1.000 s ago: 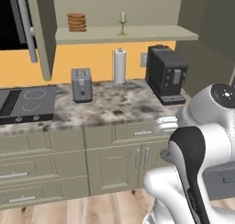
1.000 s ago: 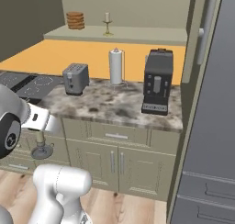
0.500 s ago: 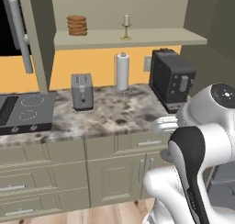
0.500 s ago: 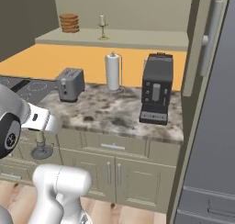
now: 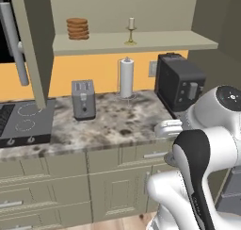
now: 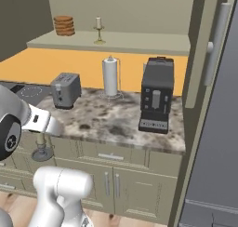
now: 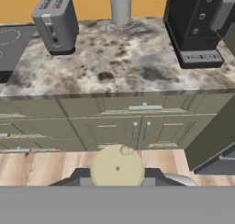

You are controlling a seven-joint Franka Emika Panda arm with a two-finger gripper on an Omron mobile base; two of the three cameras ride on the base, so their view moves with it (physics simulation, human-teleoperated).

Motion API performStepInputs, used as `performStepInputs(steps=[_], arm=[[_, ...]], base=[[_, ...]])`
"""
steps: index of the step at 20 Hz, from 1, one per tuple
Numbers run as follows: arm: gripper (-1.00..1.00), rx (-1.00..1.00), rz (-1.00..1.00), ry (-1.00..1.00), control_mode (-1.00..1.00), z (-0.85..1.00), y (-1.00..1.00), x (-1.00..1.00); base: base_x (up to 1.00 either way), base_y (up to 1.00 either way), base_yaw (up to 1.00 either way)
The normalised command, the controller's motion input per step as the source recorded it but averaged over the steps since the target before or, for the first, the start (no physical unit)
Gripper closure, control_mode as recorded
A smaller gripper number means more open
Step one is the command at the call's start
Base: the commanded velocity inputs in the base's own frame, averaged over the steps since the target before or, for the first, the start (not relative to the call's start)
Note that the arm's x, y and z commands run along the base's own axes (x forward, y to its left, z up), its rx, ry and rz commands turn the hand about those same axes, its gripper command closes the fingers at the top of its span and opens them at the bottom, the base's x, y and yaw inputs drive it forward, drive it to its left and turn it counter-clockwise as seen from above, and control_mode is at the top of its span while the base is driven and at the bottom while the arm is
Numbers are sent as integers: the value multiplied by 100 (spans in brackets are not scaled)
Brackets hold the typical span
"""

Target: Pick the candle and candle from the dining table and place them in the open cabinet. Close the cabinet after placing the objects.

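Observation:
One candle (image 5: 131, 30) (image 6: 98, 29), short and cream on a brass-gold holder, stands on the shelf of the open cabinet (image 5: 141, 41) (image 6: 139, 42). My gripper (image 7: 117, 172) is shut on the other candle (image 7: 117, 165), whose pale round top sits between the dark fingertips. In the right base view this candle's silver-grey stem and foot (image 6: 42, 150) hang below my hand (image 6: 41, 123), in front of the lower cabinet fronts. The cabinet's panelled doors (image 5: 29, 45) (image 6: 207, 49) stand swung open at both sides. The dining table is out of view.
On the stone counter (image 5: 117, 125) stand a grey toaster (image 5: 83, 99) (image 7: 56, 23), a paper-towel roll (image 5: 125, 78) (image 6: 110, 77) and a black coffee machine (image 5: 179, 83) (image 6: 155, 96). A black cooktop (image 5: 19, 125) lies at the left. A stack of brown discs (image 5: 77, 28) sits on the shelf.
The whole picture has shifted and grown: the base has driven closer to the counter and cabinet. My arm holds the same pose, with the candle still gripped.

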Motion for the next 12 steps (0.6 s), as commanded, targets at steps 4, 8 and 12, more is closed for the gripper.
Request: performStepInputs(steps=[4,8,12], arm=[[100,0,0,0,100,0,0,0],[100,0,0,0,100,0,0,0],[100,0,0,0,100,0,0,0]], base=[[24,0,-2],[31,6,-4],[41,11,-5]])
